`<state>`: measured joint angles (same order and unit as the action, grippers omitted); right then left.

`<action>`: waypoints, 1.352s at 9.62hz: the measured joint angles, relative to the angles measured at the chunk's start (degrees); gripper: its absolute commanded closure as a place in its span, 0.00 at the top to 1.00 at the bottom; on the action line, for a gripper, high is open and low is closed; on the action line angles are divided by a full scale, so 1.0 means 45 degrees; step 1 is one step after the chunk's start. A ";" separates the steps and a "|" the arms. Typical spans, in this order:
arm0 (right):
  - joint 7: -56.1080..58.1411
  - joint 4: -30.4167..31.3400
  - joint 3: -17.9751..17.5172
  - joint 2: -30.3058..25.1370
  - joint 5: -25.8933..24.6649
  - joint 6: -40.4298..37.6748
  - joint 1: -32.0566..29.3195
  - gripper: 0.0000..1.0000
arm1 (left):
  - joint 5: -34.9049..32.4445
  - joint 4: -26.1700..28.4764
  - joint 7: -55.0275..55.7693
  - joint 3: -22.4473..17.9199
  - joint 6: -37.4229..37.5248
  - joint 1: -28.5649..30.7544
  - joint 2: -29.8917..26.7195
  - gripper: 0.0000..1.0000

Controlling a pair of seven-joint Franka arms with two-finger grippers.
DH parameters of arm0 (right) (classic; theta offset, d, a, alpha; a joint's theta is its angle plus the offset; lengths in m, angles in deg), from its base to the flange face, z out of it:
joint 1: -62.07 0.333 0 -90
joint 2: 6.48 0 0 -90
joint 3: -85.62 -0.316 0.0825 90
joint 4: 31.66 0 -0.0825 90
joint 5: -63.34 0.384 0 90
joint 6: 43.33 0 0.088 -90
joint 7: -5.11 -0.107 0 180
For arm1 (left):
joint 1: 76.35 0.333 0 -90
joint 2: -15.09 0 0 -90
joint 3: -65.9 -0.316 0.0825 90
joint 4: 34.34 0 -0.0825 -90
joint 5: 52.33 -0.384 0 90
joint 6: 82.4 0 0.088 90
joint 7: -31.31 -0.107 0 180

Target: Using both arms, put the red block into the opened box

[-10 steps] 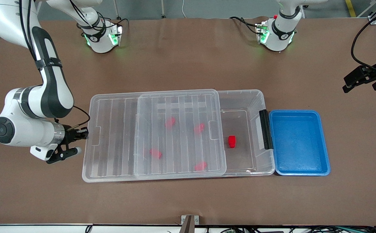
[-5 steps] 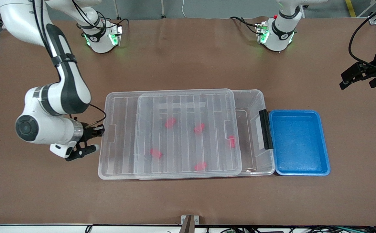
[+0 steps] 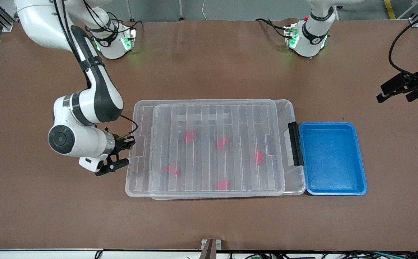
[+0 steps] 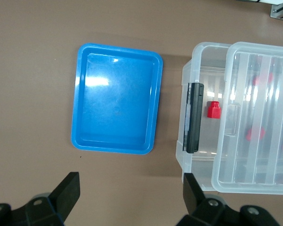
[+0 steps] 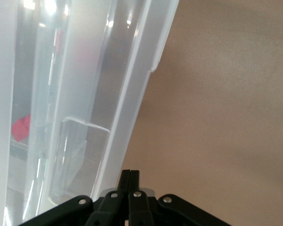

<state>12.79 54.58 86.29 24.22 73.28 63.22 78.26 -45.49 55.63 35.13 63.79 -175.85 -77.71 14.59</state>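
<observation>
The clear box (image 3: 249, 143) lies mid-table, its ribbed lid (image 3: 209, 108) slid over nearly all of it; only a strip by the black clip (image 3: 295, 144) stays uncovered. Several red blocks lie inside and show blurred through the lid. The red block (image 3: 258, 157) closest to the clip also appears in the left wrist view (image 4: 214, 109). My right gripper (image 3: 130, 142) is shut, its tips (image 5: 130, 176) against the lid's short end toward the right arm's end of the table. My left gripper (image 3: 394, 96) hangs open and empty (image 4: 130, 183) over bare table at the left arm's end.
An empty blue tray (image 3: 332, 158) sits flush against the box's clip end, also seen from the left wrist (image 4: 117, 99). The brown table runs wide around the box and tray. The arm bases stand along the edge farthest from the front camera.
The right gripper has pushed the lid toward the left arm's end, so it now covers the red block that lay uncovered a second ago. The left gripper has barely shifted.
</observation>
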 measured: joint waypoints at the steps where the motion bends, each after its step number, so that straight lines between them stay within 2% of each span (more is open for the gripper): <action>1: -0.0043 -0.0026 -0.0048 0.0010 0.0000 0.0031 0.0066 0.01 | -0.0115 -0.0001 -0.0109 0.0030 0.0001 -0.0012 0.0064 0.98; 5: -0.0086 -0.0155 -0.0176 0.0196 0.0131 0.0095 0.0118 0.01 | -0.1223 -0.0019 -0.0307 0.0762 0.0082 -0.0097 0.0137 0.99; 6: -0.0086 -0.0207 -0.0177 0.0257 0.0135 0.0093 0.0119 0.06 | -0.1365 -0.0018 -0.0320 0.0826 0.0090 -0.0097 0.0150 0.99; 8: -0.0134 -0.0286 -0.0097 0.0290 0.0132 0.0097 0.0096 1.00 | -0.1382 -0.0028 -0.0322 0.0857 0.0092 -0.0096 0.0152 0.99; 10: -0.0779 -0.0747 0.0400 -0.0230 -0.0050 -0.0351 -0.0501 1.00 | -0.1323 -0.0064 -0.0213 0.0859 0.0093 -0.0082 0.0150 0.99; 13: -0.2588 -0.0948 0.0836 -0.2769 -0.1350 -0.1887 -0.2056 1.00 | -0.1141 -0.0092 -0.0033 0.0848 0.0109 -0.0064 0.0152 0.99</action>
<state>1.15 50.31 90.05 11.76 67.21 54.73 69.01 -50.62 55.22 34.98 67.60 -175.36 -78.00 15.27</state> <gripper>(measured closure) 0.304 0.013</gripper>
